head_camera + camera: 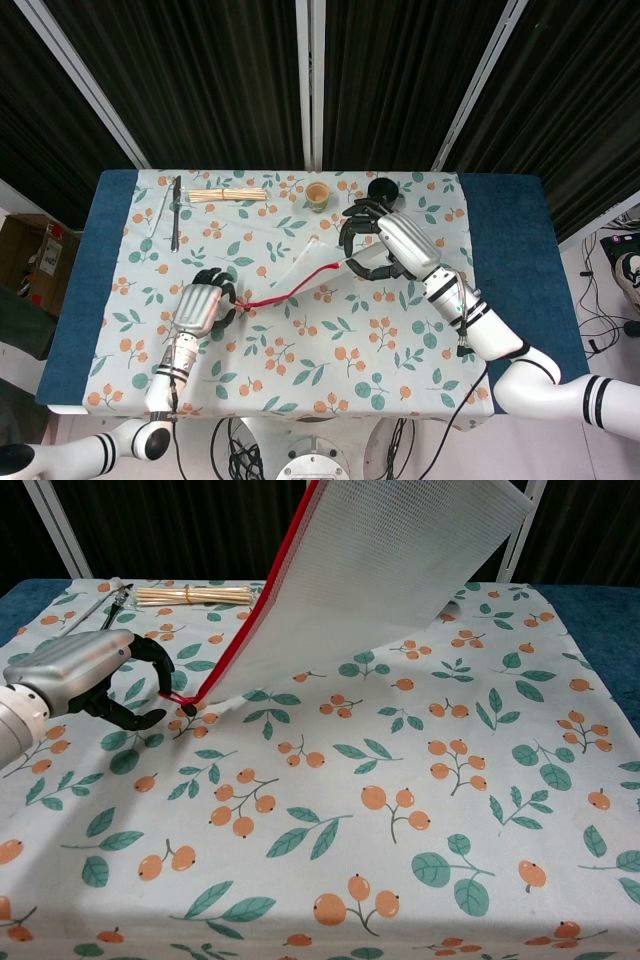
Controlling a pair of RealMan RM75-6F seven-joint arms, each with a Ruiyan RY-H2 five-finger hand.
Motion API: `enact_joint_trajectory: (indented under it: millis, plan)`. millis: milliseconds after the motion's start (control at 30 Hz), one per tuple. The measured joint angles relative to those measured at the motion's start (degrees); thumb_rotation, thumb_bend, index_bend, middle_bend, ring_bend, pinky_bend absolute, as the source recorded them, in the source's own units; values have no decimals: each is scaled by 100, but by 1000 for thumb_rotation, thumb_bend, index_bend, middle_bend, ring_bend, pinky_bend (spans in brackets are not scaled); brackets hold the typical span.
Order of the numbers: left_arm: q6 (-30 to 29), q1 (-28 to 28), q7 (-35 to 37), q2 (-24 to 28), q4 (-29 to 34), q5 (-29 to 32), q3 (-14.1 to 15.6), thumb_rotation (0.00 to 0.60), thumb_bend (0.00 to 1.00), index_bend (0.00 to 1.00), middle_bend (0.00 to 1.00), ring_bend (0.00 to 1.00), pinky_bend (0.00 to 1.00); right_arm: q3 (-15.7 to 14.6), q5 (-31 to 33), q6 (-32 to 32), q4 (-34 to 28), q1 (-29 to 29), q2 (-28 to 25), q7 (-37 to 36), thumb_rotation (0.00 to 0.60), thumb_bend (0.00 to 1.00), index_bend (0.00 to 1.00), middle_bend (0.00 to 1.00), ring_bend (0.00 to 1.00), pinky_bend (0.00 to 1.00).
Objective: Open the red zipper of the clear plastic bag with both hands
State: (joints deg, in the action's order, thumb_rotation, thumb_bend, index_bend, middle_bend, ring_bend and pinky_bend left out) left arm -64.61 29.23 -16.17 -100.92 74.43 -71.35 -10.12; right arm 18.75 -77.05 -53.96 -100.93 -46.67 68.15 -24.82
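Note:
The clear mesh plastic bag (380, 570) hangs tilted above the table, its red zipper (255, 610) running down its left edge to the cloth. In the head view the red zipper (295, 284) stretches between both hands. My left hand (200, 308) pinches the zipper's lower end near the table; the same left hand (85, 675) shows in the chest view with fingers curled at the pull. My right hand (385, 245) grips the bag's upper right corner and holds the bag (318, 262) up. The right hand is out of the chest view.
A floral tablecloth (300, 350) covers the table. At the back lie a bundle of wooden sticks (228, 195), a dark utensil (175, 212), a small brown cup (317, 193) and a black round object (381, 189).

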Motion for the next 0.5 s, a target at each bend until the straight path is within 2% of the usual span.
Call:
enact_joint_trajectory:
  millis: [133,367,433,500]
  plan:
    - [11,-13,-81,310,415,52,-19,600,114,95,120,87,172,-261,-247,-6,13,64,96,34,600,474,832,425,207,122]
    - [-232,-141,-597,1022,1215,241,-71,600,113,84,115,85,177,-924,-877,25,138,233,158,47,600,423,752,391,199,110]
    - [-260,-169,-811,1215,1404,344,-73,600,113,84,115,85,177,-1156,-1025,93,218,275,170,78,600,375,667,359,168,73]
    - [-296,-201,-1039,1432,1671,482,-82,600,104,84,115,85,178,-1366,-1141,268,276,283,154,142,600,287,490,288,103,23]
